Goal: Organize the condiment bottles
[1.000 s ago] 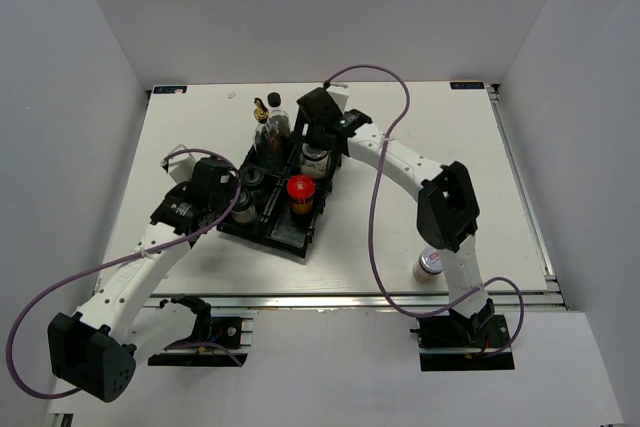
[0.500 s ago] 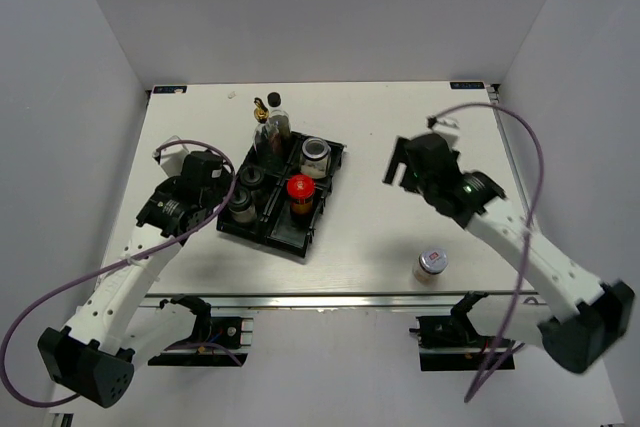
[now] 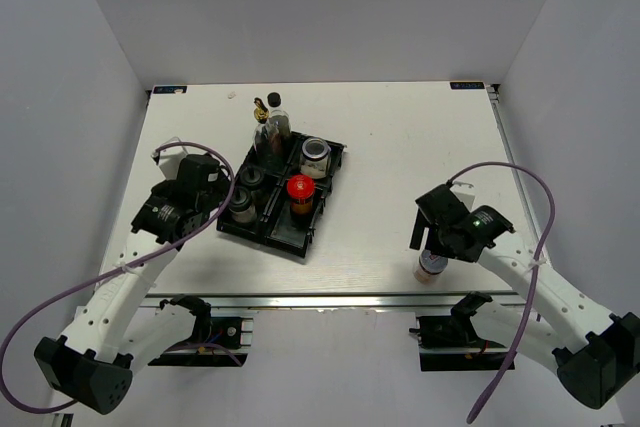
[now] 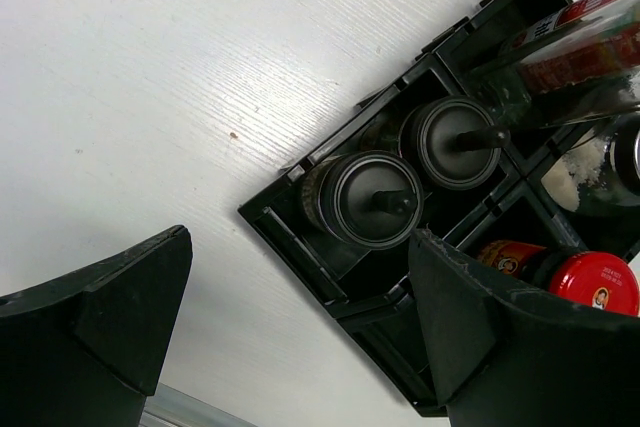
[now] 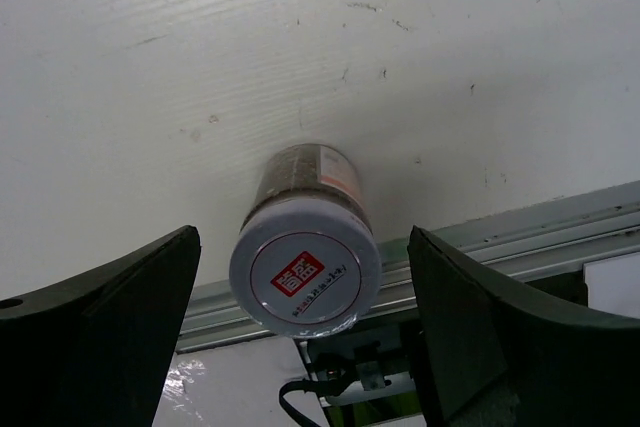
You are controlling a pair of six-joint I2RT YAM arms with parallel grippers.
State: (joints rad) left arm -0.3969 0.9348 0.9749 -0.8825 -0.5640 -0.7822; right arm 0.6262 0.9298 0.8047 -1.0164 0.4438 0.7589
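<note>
The right gripper (image 3: 437, 239) is hovering directly over a lone silver-lidded glass jar with a red label (image 5: 305, 272), its fingers spread wide on either side and not touching it. That jar is standing upright by the near edge of the white table (image 3: 400, 137), well apart from the black plastic four-compartment tray (image 3: 285, 238). The left gripper (image 3: 218, 199) is hanging just beside the tray's left end, its fingers also spread apart (two black-capped bottles (image 4: 375, 202) are sitting side by side at that end).
</note>
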